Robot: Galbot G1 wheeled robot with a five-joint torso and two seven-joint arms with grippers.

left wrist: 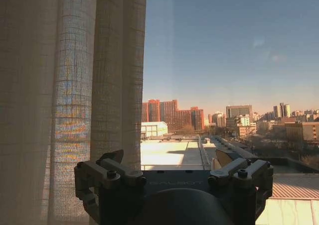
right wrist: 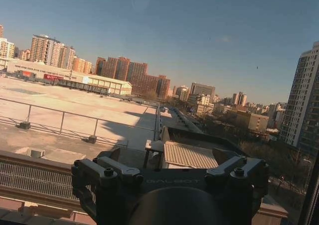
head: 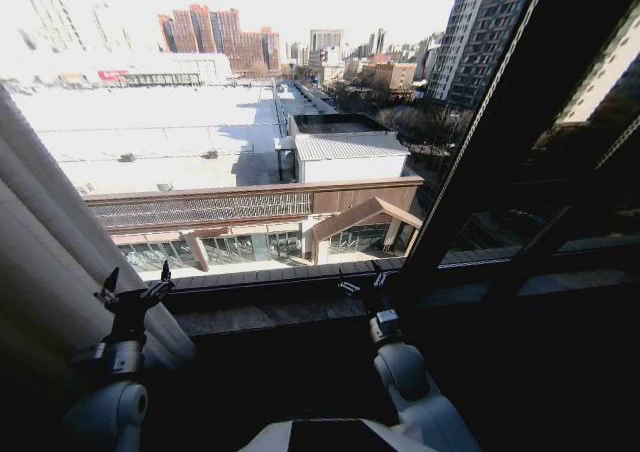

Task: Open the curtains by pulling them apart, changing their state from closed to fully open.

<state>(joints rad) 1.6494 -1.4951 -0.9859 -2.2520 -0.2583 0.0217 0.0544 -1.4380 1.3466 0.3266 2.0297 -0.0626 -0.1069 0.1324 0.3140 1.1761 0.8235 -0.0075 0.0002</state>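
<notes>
My left tool (head: 133, 292) stands with fingers spread and empty, just beside the gathered sheer curtain (head: 50, 272) at the window sill's (head: 280, 317) left end. My right tool (head: 362, 287), also spread, hovers over mid-sill. Risk, as I judge it: a finger snagging the fine weave and dragging pleats back across the glass.

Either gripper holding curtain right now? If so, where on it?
Nothing held. Left gripper is open beside the bunched curtain, nothing between its fingers. Right gripper is open near the window sill, empty.
</notes>
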